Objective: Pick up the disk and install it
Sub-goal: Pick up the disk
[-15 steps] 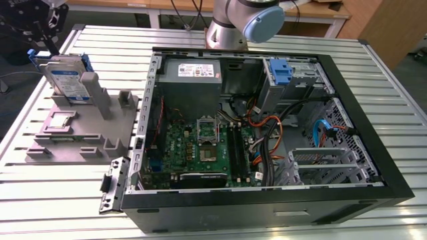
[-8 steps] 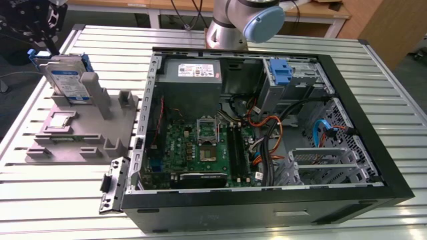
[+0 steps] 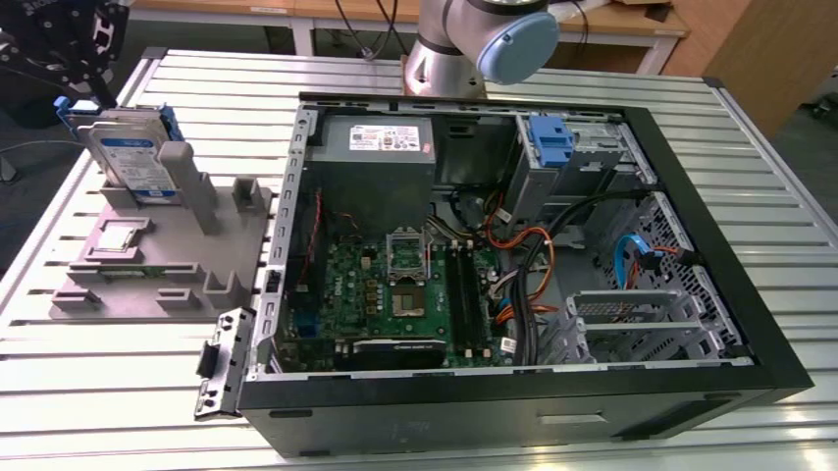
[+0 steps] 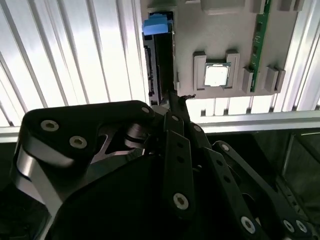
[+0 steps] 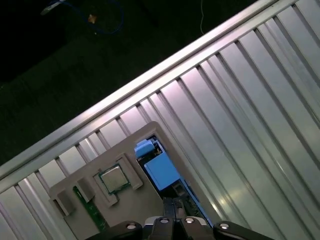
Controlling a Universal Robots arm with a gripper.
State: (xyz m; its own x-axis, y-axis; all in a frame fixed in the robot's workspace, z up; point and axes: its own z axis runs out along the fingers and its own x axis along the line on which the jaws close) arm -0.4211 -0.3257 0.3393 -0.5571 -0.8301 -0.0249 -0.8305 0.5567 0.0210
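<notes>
The disk (image 3: pixel 135 157) stands on edge in a slot of the grey holder (image 3: pixel 131 270) on the exterior view's left, its blue-and-white label facing forward and blue rails round its edges. My gripper (image 3: pixel 102 95) hangs just above the disk's top edge, its black fingers drawn together with nothing seen between them. In the second wrist view the disk (image 4: pixel 159 60) runs edge-on, and the gripper (image 4: pixel 175 96) ends close over one end of it. In the first wrist view the disk (image 5: pixel 161 170) lies just beyond the gripper (image 5: pixel 170 202).
An open computer case (image 3: pixel 733 324) lies on the ribbed metal table (image 3: pixel 118 392), with a motherboard (image 3: pixel 392 294), a power supply (image 3: pixel 380 147) and a blue bracket (image 3: pixel 550 139) in its drive bay. The holder also carries a processor chip (image 4: pixel 217 75) and a green memory stick (image 4: pixel 260 45).
</notes>
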